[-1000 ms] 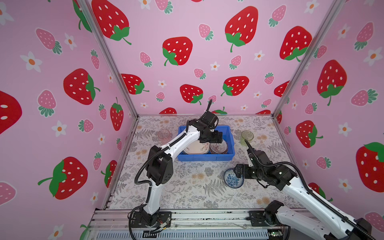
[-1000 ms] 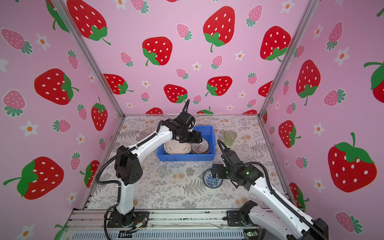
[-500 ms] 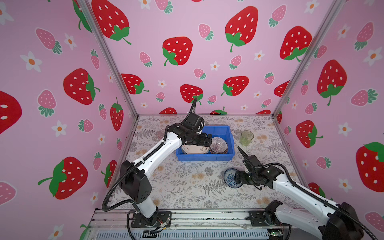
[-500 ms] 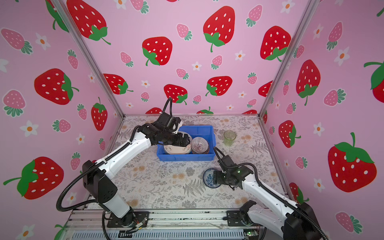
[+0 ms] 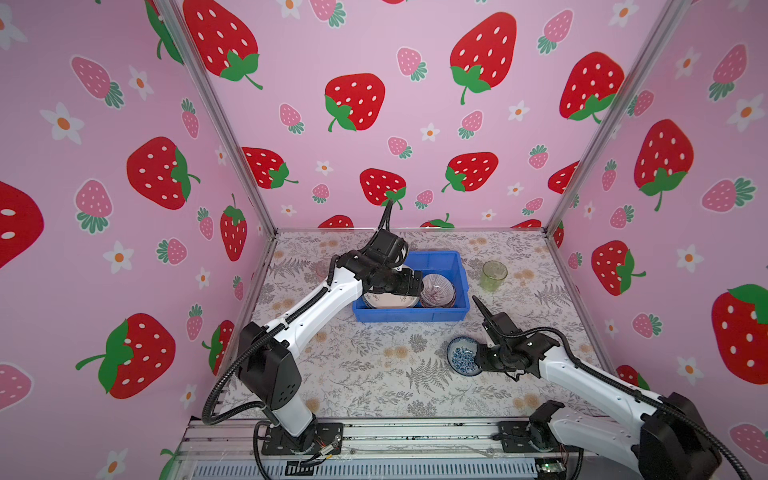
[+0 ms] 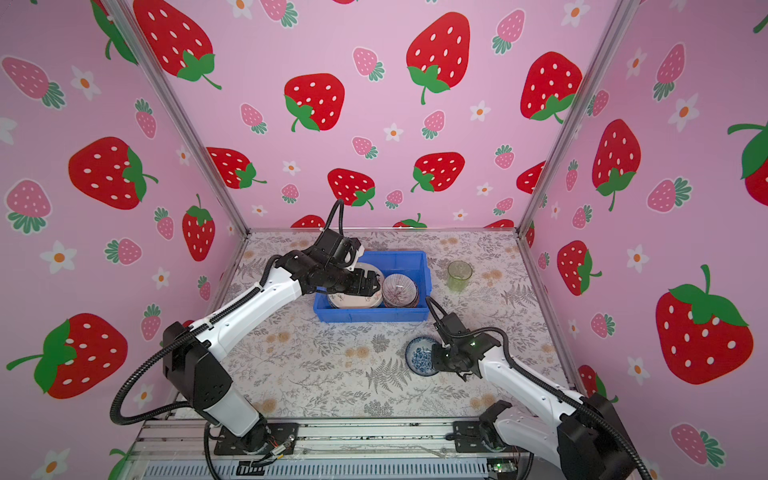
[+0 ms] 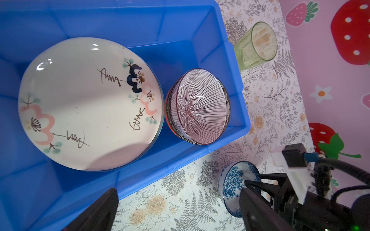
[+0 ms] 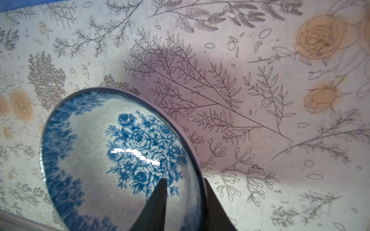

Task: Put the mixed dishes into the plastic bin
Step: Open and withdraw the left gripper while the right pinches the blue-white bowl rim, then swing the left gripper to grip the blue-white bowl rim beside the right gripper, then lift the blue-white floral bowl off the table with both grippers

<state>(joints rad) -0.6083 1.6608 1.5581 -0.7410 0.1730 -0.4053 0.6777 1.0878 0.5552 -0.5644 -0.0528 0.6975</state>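
The right gripper pinches the rim of the round blue-white flowered bowl (mouth up, on the table). Beyond it, the blue rectangular plastic bin lies lengthwise across, under the left gripper, jaws apart.

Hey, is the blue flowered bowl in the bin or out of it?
Out. The blue flowered bowl is over the tablecloth in front of the blue bin, its rim between the right gripper fingers.
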